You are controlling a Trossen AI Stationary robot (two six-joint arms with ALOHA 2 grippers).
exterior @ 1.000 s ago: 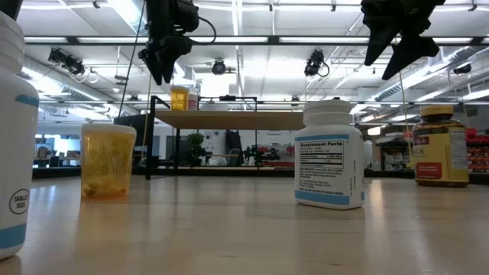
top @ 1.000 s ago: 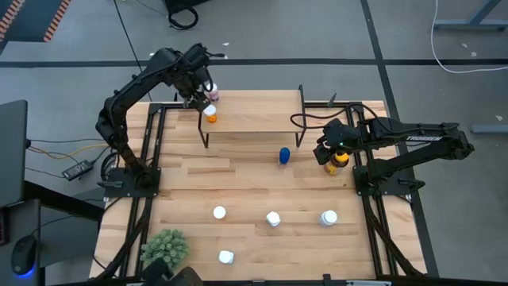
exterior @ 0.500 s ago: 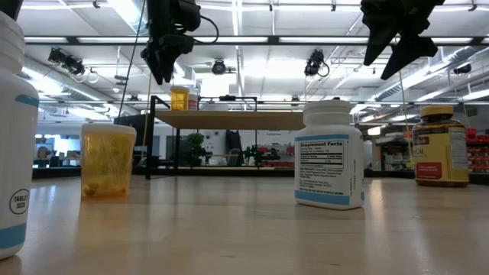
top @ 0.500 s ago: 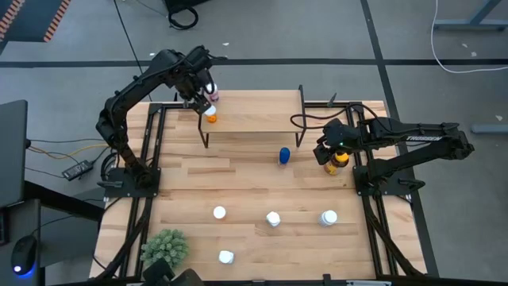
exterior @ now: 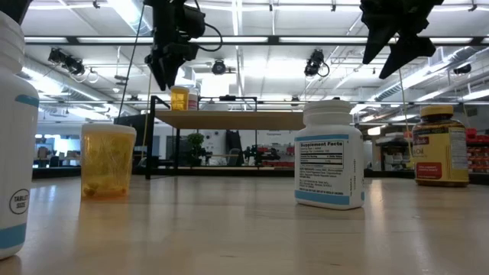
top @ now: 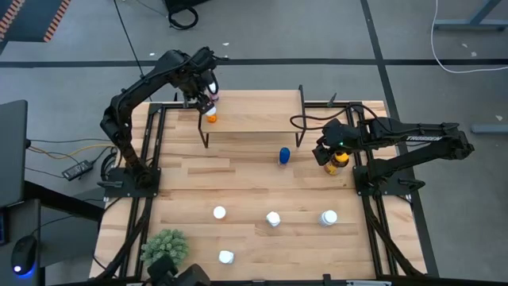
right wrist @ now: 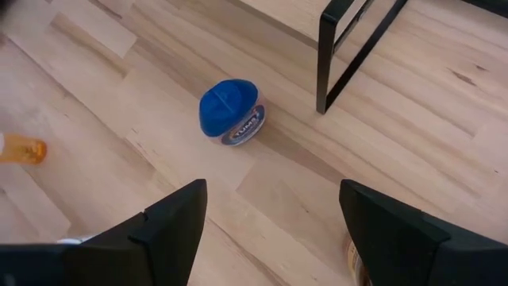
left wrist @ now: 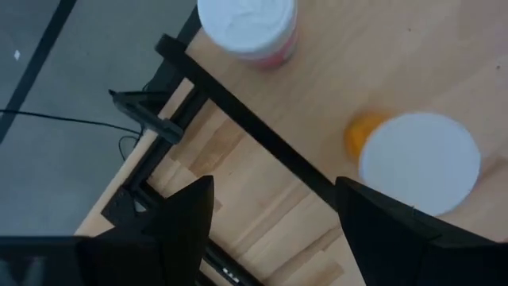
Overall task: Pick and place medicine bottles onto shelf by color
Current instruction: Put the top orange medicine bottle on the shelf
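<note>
The table (top: 238,179) carries the shelf (top: 262,115) at its far edge. My left gripper (top: 202,99) hangs spread wide, empty, over the shelf's left end, right above the orange bottle (left wrist: 417,159) and pink bottle (left wrist: 250,28) standing there. My right gripper (top: 324,151) hovers wide near the blue bottle (right wrist: 230,111) on the table.

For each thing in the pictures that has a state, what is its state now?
left gripper: open, empty, above the shelf corner
right gripper: open, empty, above the table
orange bottle: upright on the shelf, capped
pinkish bottle: upright on the shelf, capped
blue bottle: on the table, capped
amber bottle: upright on the table, capped
</note>
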